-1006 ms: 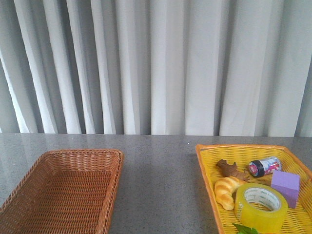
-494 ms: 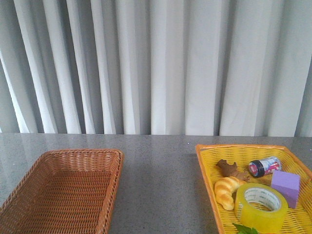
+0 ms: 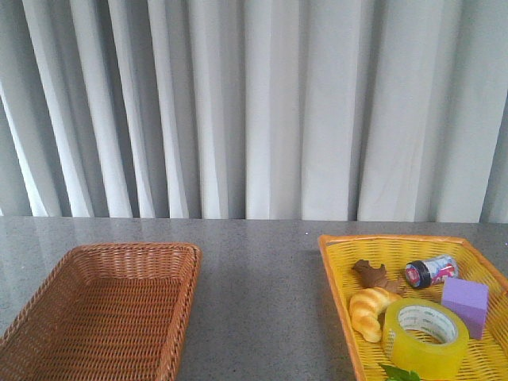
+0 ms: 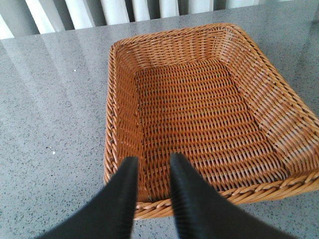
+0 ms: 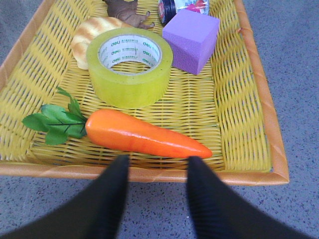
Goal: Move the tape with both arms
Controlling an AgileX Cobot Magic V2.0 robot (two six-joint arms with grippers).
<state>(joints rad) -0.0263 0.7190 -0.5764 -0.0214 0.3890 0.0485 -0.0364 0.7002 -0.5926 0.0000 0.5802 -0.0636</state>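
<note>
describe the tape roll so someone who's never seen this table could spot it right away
Look in the yellow basket on the right side of the grey table, not the brown wicker basket on the left. The tape lies flat near its front, between a croissant and a purple block. It is the only ring: translucent yellow, with a white printed core.

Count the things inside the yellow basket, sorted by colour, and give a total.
Yellow: 2, the tape and the croissant
Orange: 1, the carrot
Purple: 1, the block
Brown: 1, a small figure
Red and white: 1, the can
Total: 6
</note>
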